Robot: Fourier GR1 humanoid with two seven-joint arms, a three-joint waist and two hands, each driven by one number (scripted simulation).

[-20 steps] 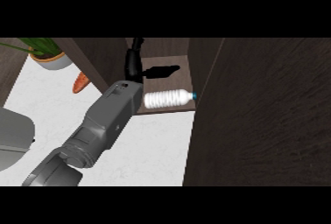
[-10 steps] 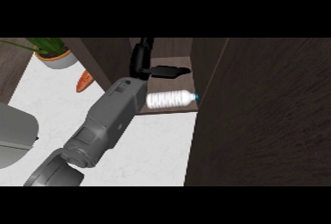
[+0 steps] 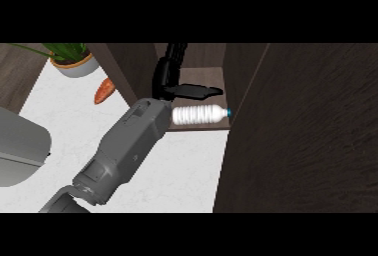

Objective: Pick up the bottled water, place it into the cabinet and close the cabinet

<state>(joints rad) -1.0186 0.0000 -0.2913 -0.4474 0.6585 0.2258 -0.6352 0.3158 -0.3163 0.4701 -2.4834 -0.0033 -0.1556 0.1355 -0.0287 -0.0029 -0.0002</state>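
The bottled water (image 3: 198, 115) lies on its side on the cabinet's lower shelf (image 3: 199, 126), its blue cap pointing right. My left hand (image 3: 171, 75) is inside the cabinet just above and behind the bottle. It is open, with fingers straight and pointing away and the thumb (image 3: 198, 91) sticking out to the right over the bottle. Nothing is in the hand. Its grey forearm (image 3: 122, 150) is just left of the bottle. The cabinet door (image 3: 310, 140) stands open as a wide dark panel at the right. My right hand does not show.
A carrot (image 3: 102, 90) lies on the white counter (image 3: 184, 175) left of the cabinet, with a potted plant (image 3: 72, 60) behind it. A large grey rounded body (image 3: 18, 147) fills the left edge. The cabinet's left wall (image 3: 129, 70) stands close beside the hand.
The hand has shifted slightly right and deeper into the cabinet, and its thumb is still above the bottle. The bottle stays lying on the shelf.
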